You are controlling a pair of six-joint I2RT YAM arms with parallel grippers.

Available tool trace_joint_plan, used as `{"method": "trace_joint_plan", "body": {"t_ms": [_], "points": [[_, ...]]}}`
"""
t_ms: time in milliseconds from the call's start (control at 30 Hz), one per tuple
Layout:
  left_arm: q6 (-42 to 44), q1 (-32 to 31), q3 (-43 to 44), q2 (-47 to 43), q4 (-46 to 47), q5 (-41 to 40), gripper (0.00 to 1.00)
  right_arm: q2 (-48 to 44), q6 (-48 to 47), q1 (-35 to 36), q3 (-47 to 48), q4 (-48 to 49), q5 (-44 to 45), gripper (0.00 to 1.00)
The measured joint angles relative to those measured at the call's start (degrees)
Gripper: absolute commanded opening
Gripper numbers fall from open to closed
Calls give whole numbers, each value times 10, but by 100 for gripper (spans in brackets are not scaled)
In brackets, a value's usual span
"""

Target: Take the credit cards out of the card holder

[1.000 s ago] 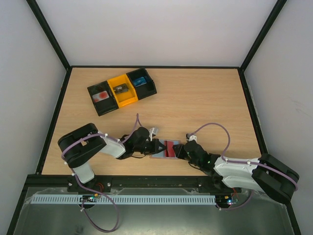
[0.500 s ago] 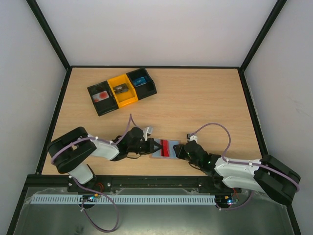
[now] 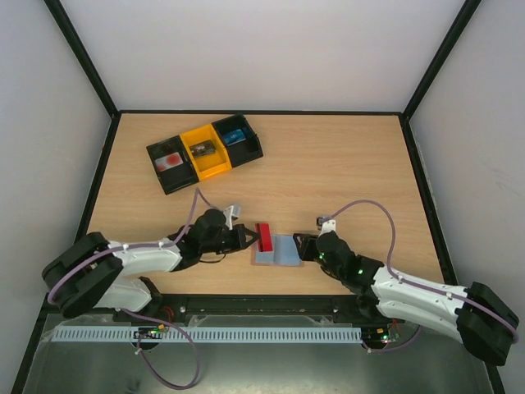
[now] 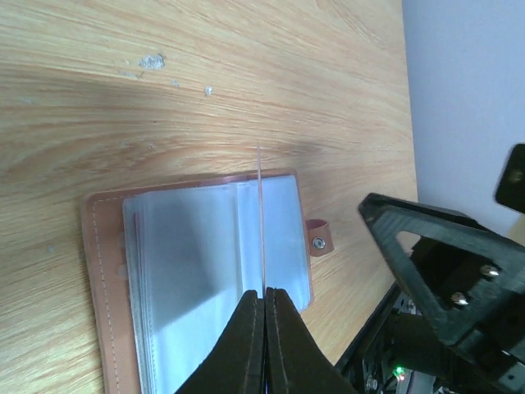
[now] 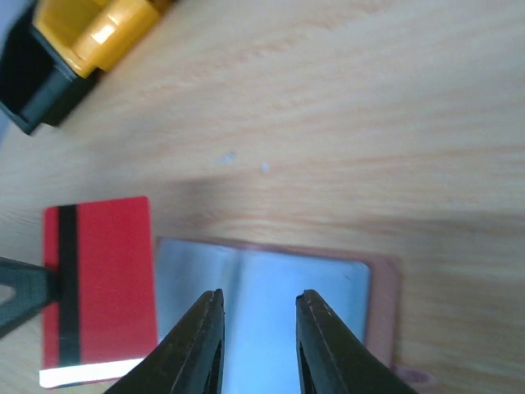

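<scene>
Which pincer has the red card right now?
The left pincer, shut on the red card; the right pincer hangs open over the card holder, holding nothing.

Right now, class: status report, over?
Left pincer shut on red card, out of the holder. Right pincer open above holder, which lies open. Nothing blocking.

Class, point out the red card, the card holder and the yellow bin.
red card [image 5: 107, 279]: right wrist view, middle of its red face.
card holder [image 3: 285, 249]: top external view, its pale inner pages.
yellow bin [image 3: 215, 169]: top external view, its near wall.
</scene>
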Motion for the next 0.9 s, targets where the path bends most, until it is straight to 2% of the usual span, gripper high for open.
{"method": "trace_joint_plan", "body": {"t_ms": [233, 433, 500, 600, 767, 900], "points": [[4, 26, 0, -68, -72, -6, 3, -85, -118, 0, 17, -3, 17, 27], [20, 65, 4, -151, -146, -3, 3, -163, -257, 0, -30, 88, -10, 26], [21, 79, 5, -169, -162, 1, 3, -171, -295, 0, -46, 123, -25, 28], [20, 103, 7, -194, -181, 19, 3, -155, -350, 5, -52, 162, -35, 35], [17, 131, 7, -213, -196, 46, 3, -67, -429, 39, -51, 209, -33, 43], [1, 150, 6, -223, -195, 74, 3, -7, -476, 57, -49, 239, -50, 45]]}}
